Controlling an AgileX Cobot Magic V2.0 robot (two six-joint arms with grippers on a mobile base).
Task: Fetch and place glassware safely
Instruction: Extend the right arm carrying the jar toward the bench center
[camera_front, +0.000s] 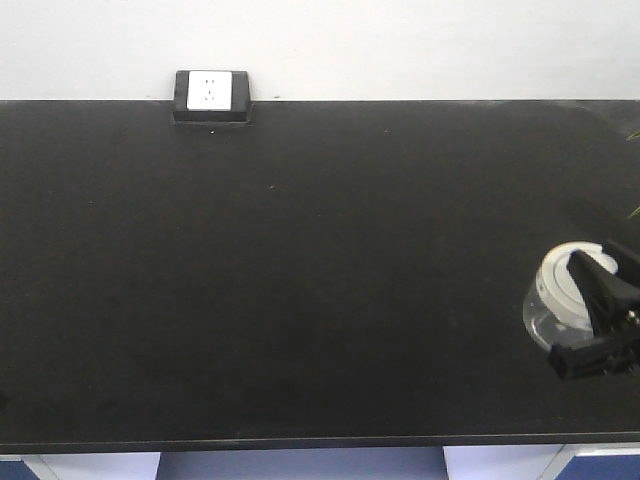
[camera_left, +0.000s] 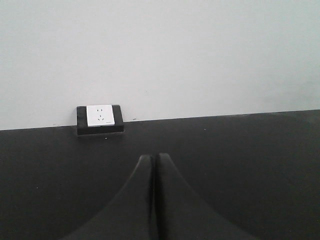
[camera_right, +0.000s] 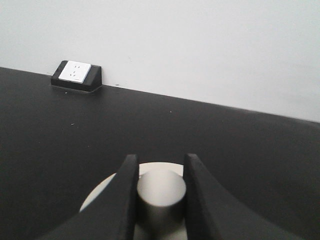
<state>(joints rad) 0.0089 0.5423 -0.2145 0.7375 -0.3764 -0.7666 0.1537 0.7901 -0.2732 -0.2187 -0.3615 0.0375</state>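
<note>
Your right gripper (camera_right: 160, 167) grips the glass jar (camera_front: 560, 292) by its lid knob (camera_right: 161, 192) at the table's (camera_front: 300, 260) right edge, left gripper (camera_left: 152, 160) pinched together empty, so fetching looks done and safe placing remains

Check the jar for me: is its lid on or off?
On. The cream lid covers the glass jar; the right pincer grips its central knob.

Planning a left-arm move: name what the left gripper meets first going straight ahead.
Likely nothing before the wall; the left gripper points right of the socket box. Depth unclear.
</note>
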